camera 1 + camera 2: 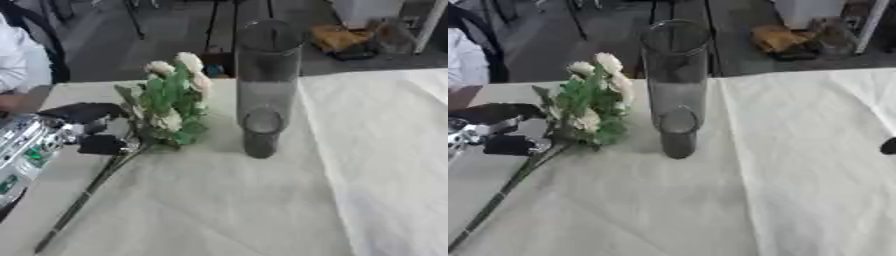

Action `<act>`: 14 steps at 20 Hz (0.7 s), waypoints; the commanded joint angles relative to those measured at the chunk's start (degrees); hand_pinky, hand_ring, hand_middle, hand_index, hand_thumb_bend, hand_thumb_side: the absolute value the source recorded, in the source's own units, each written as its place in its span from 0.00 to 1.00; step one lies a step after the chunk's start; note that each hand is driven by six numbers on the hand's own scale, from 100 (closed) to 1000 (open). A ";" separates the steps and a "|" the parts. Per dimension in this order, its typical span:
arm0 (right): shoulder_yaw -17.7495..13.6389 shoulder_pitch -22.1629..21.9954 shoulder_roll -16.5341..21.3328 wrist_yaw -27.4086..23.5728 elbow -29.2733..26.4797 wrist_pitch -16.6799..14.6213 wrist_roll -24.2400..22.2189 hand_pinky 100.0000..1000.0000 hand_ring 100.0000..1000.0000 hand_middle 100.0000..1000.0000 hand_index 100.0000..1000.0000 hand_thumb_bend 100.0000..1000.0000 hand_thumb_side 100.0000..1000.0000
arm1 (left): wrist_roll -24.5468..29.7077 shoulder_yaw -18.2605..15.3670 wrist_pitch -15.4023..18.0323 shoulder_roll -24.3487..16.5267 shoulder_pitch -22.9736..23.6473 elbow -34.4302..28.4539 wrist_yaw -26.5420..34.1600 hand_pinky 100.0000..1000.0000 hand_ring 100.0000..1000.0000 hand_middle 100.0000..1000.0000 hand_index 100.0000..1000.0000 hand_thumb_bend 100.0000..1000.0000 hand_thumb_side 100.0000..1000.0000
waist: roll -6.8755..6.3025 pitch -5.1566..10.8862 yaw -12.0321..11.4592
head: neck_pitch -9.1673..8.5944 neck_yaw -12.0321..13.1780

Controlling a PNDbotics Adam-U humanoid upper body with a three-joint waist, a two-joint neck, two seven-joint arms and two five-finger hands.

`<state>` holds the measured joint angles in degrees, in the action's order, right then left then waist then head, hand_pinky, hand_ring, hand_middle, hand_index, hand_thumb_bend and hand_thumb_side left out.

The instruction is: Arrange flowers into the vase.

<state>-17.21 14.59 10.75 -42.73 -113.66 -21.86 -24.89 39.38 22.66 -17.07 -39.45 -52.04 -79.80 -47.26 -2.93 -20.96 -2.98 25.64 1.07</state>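
While the left robot hand (92, 131) hovers open over the flower bunch (171, 102) at its stem, the blooms lie beside the tall glass vase (265, 85), which stands upright on the cloth-covered bench (350, 165); the stem trails down-left.

Workshop-like room: cloth-covered table (376, 150), grey floor (166, 45) (cluttered).
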 commanded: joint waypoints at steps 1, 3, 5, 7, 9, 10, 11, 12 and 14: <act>0.11 0.45 0.43 -0.03 -0.93 0.37 0.21 0.51 0.67 0.50 0.73 0.00 0.85 | -0.36 -1.21 -0.21 0.20 -1.60 2.37 -0.49 1.00 1.00 1.00 1.00 0.23 0.99 | -0.03 1.32 0.15 | 0.25 0.23; 0.16 0.50 0.41 -0.07 -0.93 0.61 0.25 0.51 0.67 0.49 0.72 0.00 0.85 | -0.62 -1.82 -0.53 1.32 -1.94 4.47 -0.80 1.00 1.00 1.00 1.00 0.23 1.00 | -0.11 1.30 0.18 | 0.31 0.25; 0.20 0.47 0.37 -0.02 -0.93 0.89 0.25 0.51 0.67 0.49 0.72 0.00 0.85 | -0.86 -2.30 -0.75 2.73 -2.28 6.65 -1.21 1.00 1.00 1.00 1.00 0.23 1.00 | -0.10 1.34 0.00 | 0.53 0.03; 0.21 0.49 0.42 -0.07 -0.93 1.08 0.34 0.50 0.67 0.49 0.72 0.00 0.85 | -1.27 -2.52 -0.56 3.91 -2.62 8.36 -1.91 1.00 1.00 1.00 1.00 0.24 0.99 | -0.13 1.45 -0.23 | 0.80 -0.11; 0.22 0.46 0.47 -0.08 -0.93 1.32 0.42 0.51 0.67 0.49 0.72 0.00 0.85 | -1.89 -2.84 -0.31 4.70 -2.73 9.88 -3.21 1.00 1.00 1.00 1.00 0.25 0.98 | -0.19 1.56 -0.40 | 1.04 -0.19; 0.19 0.44 0.46 -0.04 -0.93 1.46 0.49 0.51 0.67 0.49 0.72 0.00 0.85 | -2.27 -3.08 -0.14 5.03 -2.72 10.63 -4.02 1.00 1.00 1.00 1.00 0.26 0.97 | -0.23 1.62 -0.46 | 1.10 -0.24; 0.12 0.40 0.44 0.00 -0.93 1.58 0.62 0.51 0.67 0.49 0.72 0.00 0.85 | -2.65 -3.29 0.08 5.30 -2.70 11.29 -4.84 1.00 1.00 1.00 1.00 0.28 0.96 | -0.27 1.68 -0.54 | 1.12 -0.40; 0.04 0.35 0.44 0.05 -0.93 1.72 0.82 0.51 0.67 0.49 0.72 0.00 0.85 | -3.04 -3.45 0.39 5.56 -2.72 11.87 -5.78 1.00 1.00 1.00 1.00 0.29 0.94 | -0.30 1.77 -0.66 | 1.21 -0.58; 0.00 0.26 0.52 0.13 -0.93 2.07 1.19 0.50 0.67 0.49 0.72 0.00 0.85 | -3.72 -3.42 1.41 6.04 -2.99 12.44 -7.86 1.00 1.00 1.00 1.00 0.30 0.92 | -0.36 2.05 -1.07 | 1.62 -0.81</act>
<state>-17.06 14.57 10.74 -42.73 -113.66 -20.10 -23.93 36.22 20.10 -16.10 -32.55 -53.89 -67.49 -53.79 -3.39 -20.37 -4.04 26.74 0.42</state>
